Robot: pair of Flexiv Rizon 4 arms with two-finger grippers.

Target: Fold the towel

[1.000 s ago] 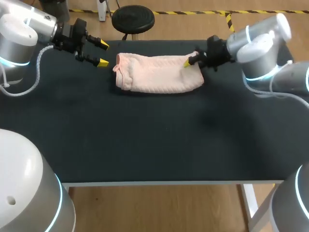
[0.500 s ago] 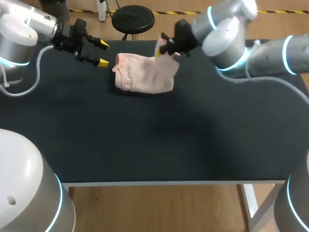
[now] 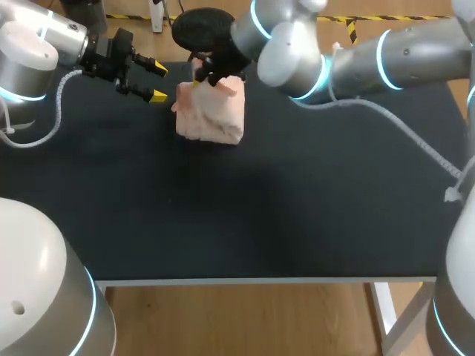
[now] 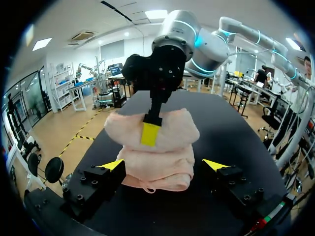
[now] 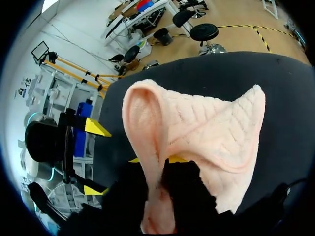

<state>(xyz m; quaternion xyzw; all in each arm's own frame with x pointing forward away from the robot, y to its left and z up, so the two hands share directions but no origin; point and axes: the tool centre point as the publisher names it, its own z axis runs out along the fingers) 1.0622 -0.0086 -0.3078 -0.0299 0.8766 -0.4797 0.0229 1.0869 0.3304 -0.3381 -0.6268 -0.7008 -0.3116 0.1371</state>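
The pink towel [image 3: 211, 111] lies bunched at the far left of the black table [image 3: 260, 208], its right end lifted and doubled over the left half. My right gripper [image 3: 202, 74], on an arm that reaches across from the right, is shut on that raised end. In the right wrist view a fold of the towel [image 5: 206, 132] runs down between the right gripper [image 5: 153, 160] fingers. My left gripper [image 3: 157, 81] stands open just left of the towel and apart from it. In the left wrist view the towel [image 4: 157, 157] sits ahead of the left gripper [image 4: 164, 164], with one right fingertip [image 4: 150, 132] pressed on the top layer.
My right arm [image 3: 356, 55] spans the far edge of the table from right to middle. The dark tabletop stretches from the towel toward the front edge [image 3: 260, 280]. My left arm [image 3: 44, 52] stays over the far left corner.
My right gripper has carried the towel's right end up and leftward across the table, so the towel is now half as long. The left arm has not moved.
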